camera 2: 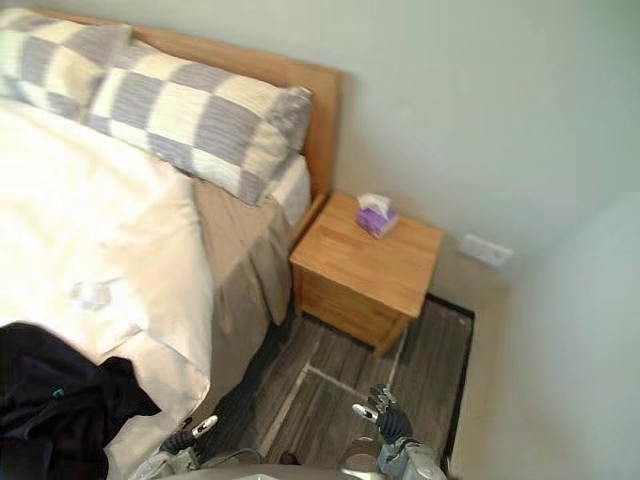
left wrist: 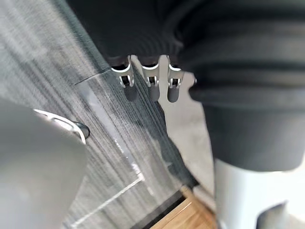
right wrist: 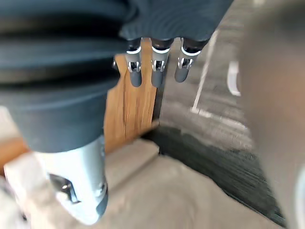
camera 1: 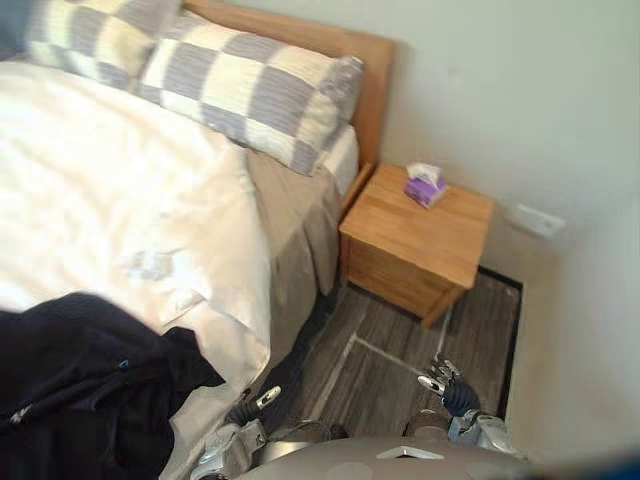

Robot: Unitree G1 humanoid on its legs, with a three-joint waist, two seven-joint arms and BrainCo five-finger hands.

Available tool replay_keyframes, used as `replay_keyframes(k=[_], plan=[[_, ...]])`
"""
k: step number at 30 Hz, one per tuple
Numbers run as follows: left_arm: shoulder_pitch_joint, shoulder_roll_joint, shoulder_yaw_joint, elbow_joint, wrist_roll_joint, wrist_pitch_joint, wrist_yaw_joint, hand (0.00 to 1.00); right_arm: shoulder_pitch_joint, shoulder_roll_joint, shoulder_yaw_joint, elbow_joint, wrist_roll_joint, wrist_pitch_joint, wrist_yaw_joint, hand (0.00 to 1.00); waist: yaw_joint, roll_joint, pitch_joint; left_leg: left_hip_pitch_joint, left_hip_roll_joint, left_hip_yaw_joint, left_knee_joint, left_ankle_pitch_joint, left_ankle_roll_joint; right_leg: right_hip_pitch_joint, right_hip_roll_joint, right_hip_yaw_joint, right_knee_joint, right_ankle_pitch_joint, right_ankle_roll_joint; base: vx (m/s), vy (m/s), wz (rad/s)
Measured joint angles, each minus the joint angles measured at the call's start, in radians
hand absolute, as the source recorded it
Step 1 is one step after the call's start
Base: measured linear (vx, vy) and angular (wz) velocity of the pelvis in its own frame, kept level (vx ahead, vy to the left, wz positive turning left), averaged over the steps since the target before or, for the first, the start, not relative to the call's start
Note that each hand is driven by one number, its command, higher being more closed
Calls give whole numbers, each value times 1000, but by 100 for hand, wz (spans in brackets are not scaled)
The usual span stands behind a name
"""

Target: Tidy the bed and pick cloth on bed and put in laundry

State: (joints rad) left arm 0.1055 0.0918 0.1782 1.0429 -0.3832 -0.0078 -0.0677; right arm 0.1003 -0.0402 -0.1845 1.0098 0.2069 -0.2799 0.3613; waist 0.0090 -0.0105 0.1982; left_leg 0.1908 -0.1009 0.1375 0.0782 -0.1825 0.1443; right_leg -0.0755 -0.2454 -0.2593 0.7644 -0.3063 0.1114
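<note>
Dark cloth (camera 1: 80, 390) on bed (camera 1: 100, 200), 8 o'clock: pick-up not yet begun.
Left hand (camera 1: 250, 407), right hand (camera 1: 447, 388) relaxed, empty; next, probably reach for cloth.

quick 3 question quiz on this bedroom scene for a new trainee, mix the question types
1. True or false: the dark cloth lies on the white duvet, not on the floor.
2. What stands on the nightstand? A) a lamp B) a purple tissue box C) a mug
3. Fill in: the left hand and the right hand hang low over the floor, fingers straight, holding ____.
Key: 1 true; 2 B; 3 nothing.
</note>
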Motion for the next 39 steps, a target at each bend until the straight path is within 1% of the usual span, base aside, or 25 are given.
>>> replay_keyframes(k=[1,2,3,4,6,8,12,14,15,16,17,18,19,21,22,24,26,30,32,33,34,35,36,37,39], plan=[[0,1,0,0,0,-2,-7,0,0,0,2,7,15,-1,0,0,-8,-1,0,-3,6,-104,-7,5,-21,-1,48,83,-171,2,3,159,-232,209],[1,2,0,-1,1,-4,-14,0,0,-2,5,8,15,-1,0,0,-9,-2,0,-9,6,-144,-7,8,-28,3,65,115,-239,11,7,154,-248,208],[1,4,2,-1,1,-6,-19,0,3,-2,12,8,15,-3,1,0,-10,-15,-2,-20,-2,-187,-5,10,-42,11,78,155,-347,47,8,150,-308,170],[-3,12,19,-4,4,-17,-20,0,9,8,39,13,12,-10,2,0,8,-47,-5,-33,-14,-216,-3,3,-64,26,69,174,-451,125,-30,151,-316,134],[16,-11,56,-6,10,-22,-20,0,-11,-1,51,23,5,-23,8,0,16,-24,-6,-41,19,-173,-10,5,-111,50,77,133,-477,127,-37,172,-283,78],[50,-47,119,-6,11,-35,-19,0,-28,-8,89,20,7,-35,10,0,7,3,-12,-33,49,-160,-12,8,-120,99,91,69,-511,119,-50,200,-175,66],[73,-68,154,-53,2,-52,-28,0,-29,18,163,-22,8,-28,12,0,18,-6,-10,-103,63,-49,155,-19,-166,176,74,-11,-549,118,-52,127,-48,74],[75,-67,161,-88,1,-58,-43,0,-26,33,197,-49,15,-2,2,0,39,-23,-3,-209,69,5,370,-24,-189,207,55,-45,-573,118,-52,54,-3,61],[75,-69,160,-99,2,-65,-44,0,-27,44,226,-53,15,17,-8,0,49,-30,4,-279,96,63,504,-43,-207,234,40,-76,-592,119,-52,50,36,58],[81,-72,159,-101,1,-64,-44,0,-26,40,248,-53,14,37,-15,0,55,-10,1,-302,180,167,559,-85,-192,251,40,-97,-584,118,-52,51,56,48],[82,-77,159,-101,2,-64,-43,0,-25,37,250,-54,14,47,-18,0,52,7,-1,-306,235,217,556,-88,-190,259,42,-114,-575,117,-50,40,102,50],[89,-101,158,-105,2,-64,-44,0,-25,31,247,-64,12,59,-24,0,42,34,-6,-310,298,278,504,-52,-181,260,43,-135,-546,101,-23,42,170,58],[96,-85,155,-110,3,-64,-45,0,-29,32,238,-75,5,70,-29,0,40,22,-10,-290,244,293,456,-51,-156,259,8,-137,-537,80,-1,53,236,59],[91,-70,152,-111,3,-63,-44,0,-26,42,233,-77,3,78,-31,0,41,-10,-13,-263,169,288,344,-24,-114,253,-27,-134,-558,79,-1,25,198,51],[91,-63,150,-106,4,-61,-44,0,-24,41,220,-62,3,83,-31,0,41,-21,-18,-236,129,286,257,-11,-104,257,-37,-127,-578,83,-3,-6,111,46],[89,-51,131,-90,5,-61,-44,0,-29,41,187,-41,4,90,-32,0,42,-28,-23,-204,92,282,159,21,-93,258,-40,-107,-602,90,-2,-14,61,28],[78,-35,113,-69,18,-51,-43,0,-28,37,139,-28,4,92,-33,0,36,-31,-28,-157,52,259,26,104,-98,265,-39,-108,-632,116,8,-65,0,17],[72,-26,94,-39,53,-37,-44,0,-28,28,103,7,7,77,-46,0,35,-34,-33,-68,30,208,-183,211,-102,261,-24,-122,-616,94,17,-128,-66,14],[71,4,73,-39,99,-20,-59,0,-11,17,65,24,17,60,-59,0,22,-56,-39,-57,-4,182,-178,205,-86,256,-69,-156,-530,24,37,-96,-33,47],[74,11,66,-38,100,-18,-59,0,-4,14,62,34,19,55,-63,0,21,-64,-44,-49,-19,186,-177,189,-93,259,-83,-162,-513,17,57,4,8,52],[75,18,33,-36,102,-17,-59,0,11,9,61,34,26,48,-66,0,4,-64,-45,-46,-28,177,-154,137,-101,249,-98,-160,-419,20,81,91,43,37],[69,24,25,-24,102,-14,-59,0,10,4,61,33,40,40,-66,0,4,-60,-35,-47,-25,161,-147,134,-47,162,-121,-92,-233,46,71,81,48,38],[67,26,17,-15,103,-12,-58,0,8,2,61,28,48,28,-66,0,0,-48,-35,-42,-10,147,-147,133,-44,117,-115,-55,-161,76,49,86,52,41],[61,29,16,1,103,-2,-57,0,-3,3,68,29,47,9,-66,0,-16,-22,-27,-29,20,137,-145,132,-53,91,-88,-8,-125,65,19,95,45,39],[61,38,18,1,102,4,-57,0,-13,12,85,28,46,-14,-59,0,-14,-38,-24,-12,45,123,-152,128,-65,78,-52,15,-184,33,27,106,6,27]])
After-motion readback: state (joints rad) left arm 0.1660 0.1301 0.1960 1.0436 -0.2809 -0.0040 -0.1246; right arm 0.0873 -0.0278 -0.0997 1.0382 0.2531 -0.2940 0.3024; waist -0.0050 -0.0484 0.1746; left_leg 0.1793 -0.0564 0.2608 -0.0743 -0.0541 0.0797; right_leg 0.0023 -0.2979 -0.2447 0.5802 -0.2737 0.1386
